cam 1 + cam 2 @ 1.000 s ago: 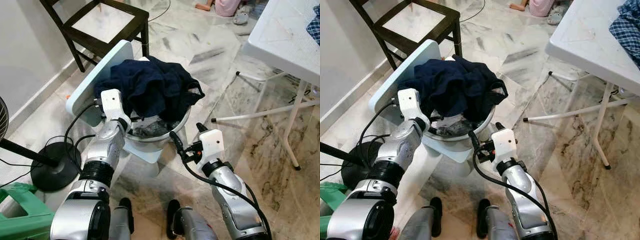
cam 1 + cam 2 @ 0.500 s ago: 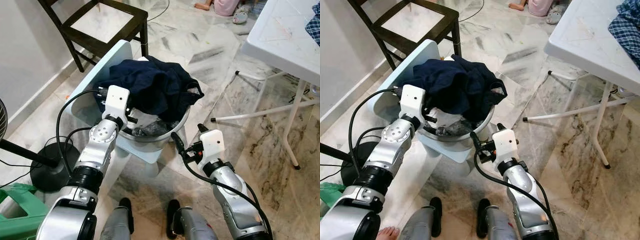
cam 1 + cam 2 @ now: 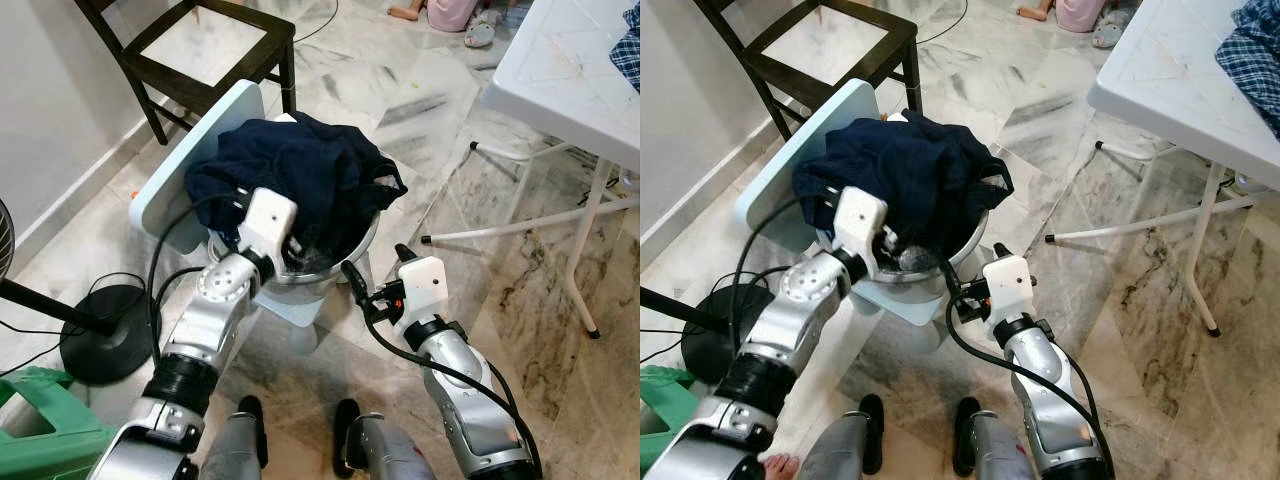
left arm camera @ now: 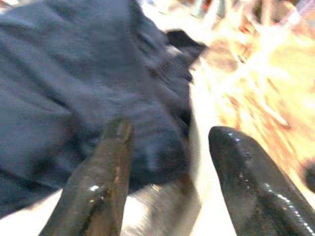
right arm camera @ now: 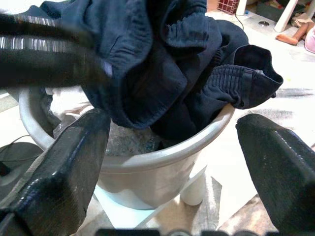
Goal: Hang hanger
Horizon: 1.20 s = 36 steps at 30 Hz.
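Left tool [image 4: 167, 162] spread over dark clothes [image 3: 300, 175] in basin [image 5: 162, 160].

1. Our left arm [image 3: 205, 335] reaches forward and up across our front, elbow bent, its white wrist housing [image 3: 268, 218] turned inward toward our middle.
2. Our left gripper [image 4: 167, 172] has its two black fingers spread apart, with a clear gap between the tips.
3. Our right arm [image 3: 470, 395] is bent at the elbow and points forward, lower than the left.
4. Our right gripper [image 5: 172, 162] has its fingers [image 5: 59, 172] set wide apart.
5. Our two feet [image 3: 300, 415] stand side by side below.
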{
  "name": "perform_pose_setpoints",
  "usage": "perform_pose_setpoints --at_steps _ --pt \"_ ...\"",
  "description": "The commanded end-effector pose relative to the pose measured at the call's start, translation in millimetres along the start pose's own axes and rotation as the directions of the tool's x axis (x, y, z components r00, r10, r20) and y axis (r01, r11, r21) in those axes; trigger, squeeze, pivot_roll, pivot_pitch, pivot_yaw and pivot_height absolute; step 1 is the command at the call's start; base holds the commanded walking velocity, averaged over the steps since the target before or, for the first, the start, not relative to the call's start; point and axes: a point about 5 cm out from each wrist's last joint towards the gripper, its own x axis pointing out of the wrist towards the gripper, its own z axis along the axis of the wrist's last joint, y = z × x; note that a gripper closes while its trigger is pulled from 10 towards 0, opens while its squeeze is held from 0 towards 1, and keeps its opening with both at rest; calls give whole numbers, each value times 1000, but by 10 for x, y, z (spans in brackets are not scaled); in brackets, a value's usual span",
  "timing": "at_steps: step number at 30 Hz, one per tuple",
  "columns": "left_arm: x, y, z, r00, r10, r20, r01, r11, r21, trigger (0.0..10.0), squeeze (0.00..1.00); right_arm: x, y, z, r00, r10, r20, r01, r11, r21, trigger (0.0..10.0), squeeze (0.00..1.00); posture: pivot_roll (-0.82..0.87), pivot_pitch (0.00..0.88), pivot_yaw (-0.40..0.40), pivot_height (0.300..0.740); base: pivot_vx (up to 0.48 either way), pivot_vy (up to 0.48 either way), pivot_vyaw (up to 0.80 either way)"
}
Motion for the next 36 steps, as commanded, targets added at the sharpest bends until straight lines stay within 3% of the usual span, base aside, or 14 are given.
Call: perform_pose_setpoints --at_steps 1,2,3,6,7,8,10,14,17,19,23,25,29,36 --pt "-27 -102 -51 997 -79 -20 80 995 59 10000 1000 -47 -17 -74 1000 -12 -27 12 1000 7 10000 0 78 330 -32 740 0 0 0" --pt "-27 -102 -51 997 -79 -20 80 995 59 10000 1000 -47 -17 -74 1000 -12 -27 12 1000 7 10000 0 78 330 -32 740 0 0 0" --pt "-65 -150 -91 992 -127 -26 129 982 136 10000 1000 -49 -19 -74 1000 -15 -27 15 1000 6 10000 0 76 329 -31 740 0 0 0" --pt "-117 -184 -104 986 -167 -10 167 975 147 10000 1000 -50 -20 -74 999 -17 -27 18 1000 4 10000 0 74 329 -30 740 0 0 0" --pt "-166 -165 -66 984 -174 24 163 956 244 10000 1000 -52 -21 -75 999 -20 -27 20 1000 4 10000 0 75 328 -28 740 0 0 0" --pt "-166 -165 -66 984 -174 24 163 956 244 10000 1000 -52 -21 -75 999 -20 -27 20 1000 4 10000 0 75 328 -28 740 0 0 0" --pt "-297 -145 -42 975 -215 56 170 884 435 10000 1000 -55 -27 -76 999 -22 -27 22 1000 3 10000 0 78 329 -28 740 0 0 0" --pt "-415 -40 -90 984 -160 78 104 874 474 10000 1000 -58 -27 -79 999 -22 -28 22 1000 2 10000 0 81 332 -29 740 0 0 0" --pt "-585 116 -171 991 -87 99 8 790 613 10000 1000 -66 -28 -90 999 -22 -33 22 1000 2 10000 0 88 336 -31 740 0 0 0" --pt "-685 248 -264 995 -16 95 -49 770 636 10000 1000 -72 -32 -101 999 -21 -38 21 1000 2 10000 0 88 338 -31 740 0 0 0" --pt "-739 304 -345 997 13 76 -59 762 645 10000 1000 -76 -32 -104 999 -19 -40 19 1000 1 10000 0 88 340 -34 740 0 0 0" --pt "-828 374 -545 998 59 11 -51 734 677 10000 1000 -92 -30 -109 999 -13 -46 13 1000 0 10000 0 84 344 -40 740 0 0 0" --pt "-794 416 -590 996 91 24 -82 698 711 10000 1000 -112 -35 -109 999 -9 -51 9 1000 -3 10000 0 72 349 -47 740 0 0 0" --pt "-614 401 -535 995 84 60 -101 675 731 10000 1000 -165 -74 -105 998 -15 -61 14 1000 -13 10000 0 33 364 -60 740 0 0 0"
